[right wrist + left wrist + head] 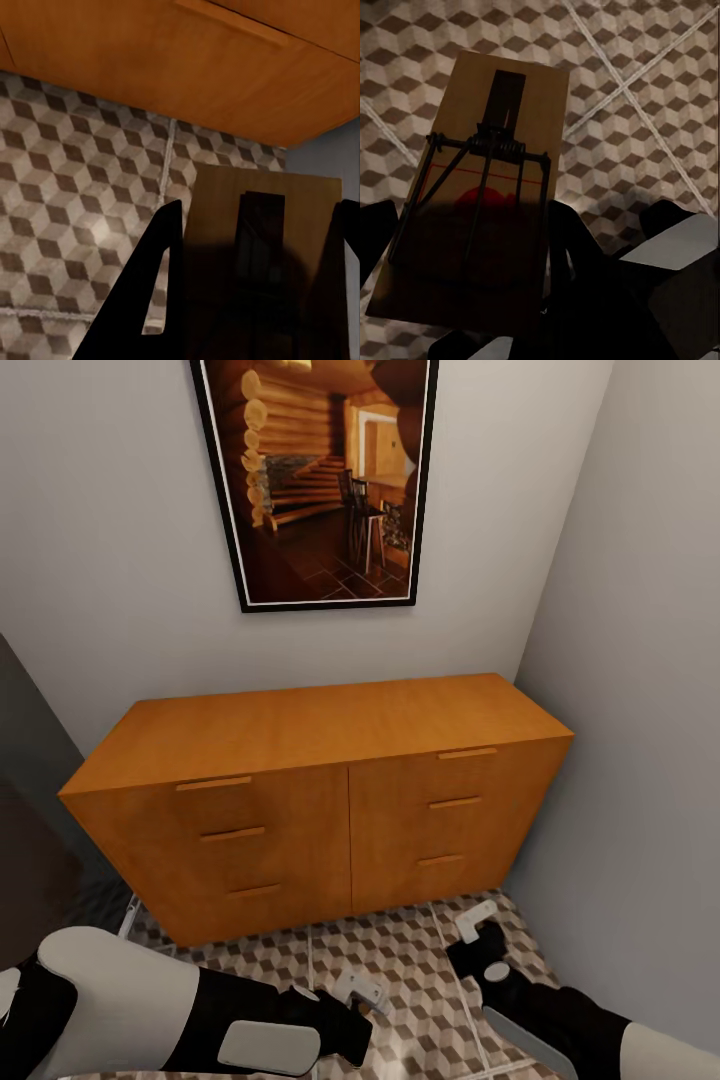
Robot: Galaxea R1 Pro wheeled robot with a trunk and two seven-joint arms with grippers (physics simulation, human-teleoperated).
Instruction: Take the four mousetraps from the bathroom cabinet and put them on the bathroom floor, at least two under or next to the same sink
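Observation:
The orange-brown cabinet (320, 780) stands against the wall with all its drawer fronts closed. Low in front of it, over the cube-patterned bathroom floor (410, 960), my left gripper (352, 1005) is shut on a mousetrap (358, 987). In the left wrist view that mousetrap (495, 172) is a tan board with a dark spring and wire, clamped in my left gripper (476, 259) above the tiles. My right gripper (480, 942) is shut on a second mousetrap (475, 920). That mousetrap (217, 202) sits between the black fingers of my right gripper (261, 225), close to the cabinet's base (225, 67). The sink is out of view.
A framed picture of a log interior (320, 480) hangs above the cabinet. A grey wall (640, 760) closes the right side right beside the cabinet. A dark surface (30, 840) stands at the left. Open tiles lie between the cabinet and my arms.

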